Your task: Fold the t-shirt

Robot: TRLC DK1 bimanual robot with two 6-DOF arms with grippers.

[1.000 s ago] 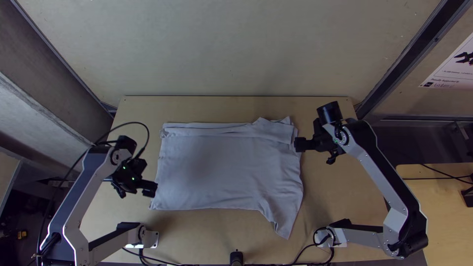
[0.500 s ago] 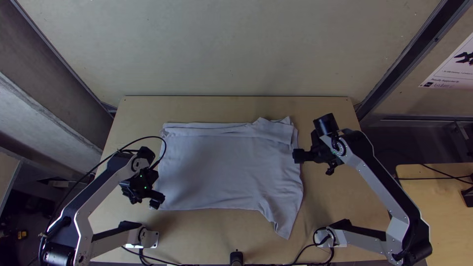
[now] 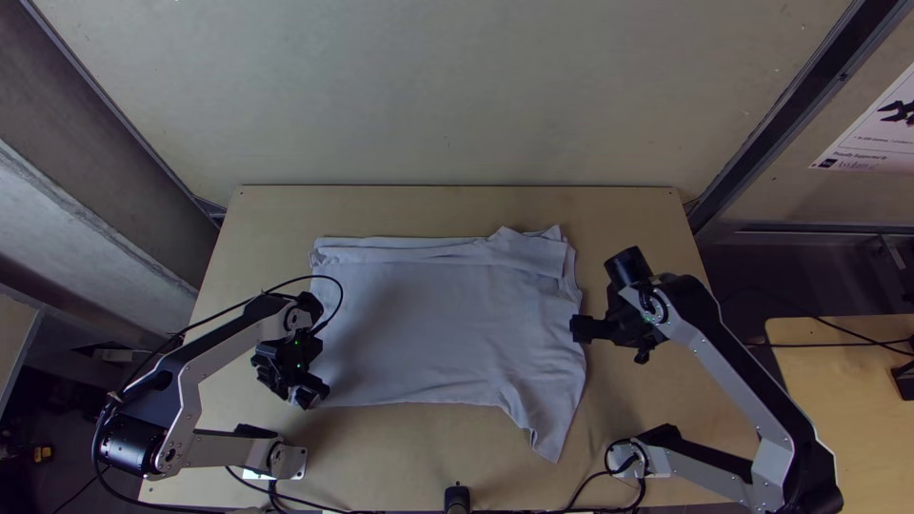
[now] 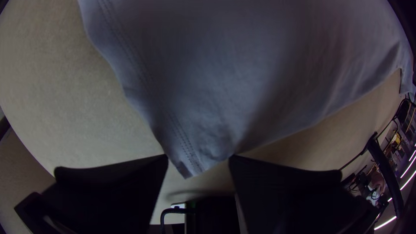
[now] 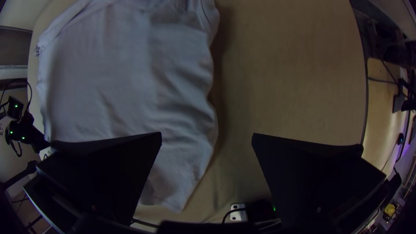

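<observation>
The pale grey t-shirt (image 3: 438,324) lies flat on the table, its far edge folded over in a band and a sleeve pointing toward the near edge at right. My left gripper (image 3: 314,395) is over its near left corner; in the left wrist view the left gripper (image 4: 198,158) stands open, with the shirt corner (image 4: 195,151) between its fingers. Beside the shirt's right edge is my right gripper (image 3: 577,329). Seen from the right wrist, the right gripper (image 5: 207,135) is wide open above the shirt's side (image 5: 186,130) and bare wood.
Bare wooden table (image 3: 457,457) lies around the shirt, widest at the right and near side. A black post (image 3: 457,497) stands at the near edge. Cables run along that edge, and one loops over the left arm. A wall rises behind the table.
My left gripper has moved right and toward the near edge, from beside the shirt onto its corner. My right gripper has shifted slightly toward the near edge along the shirt's right side.
</observation>
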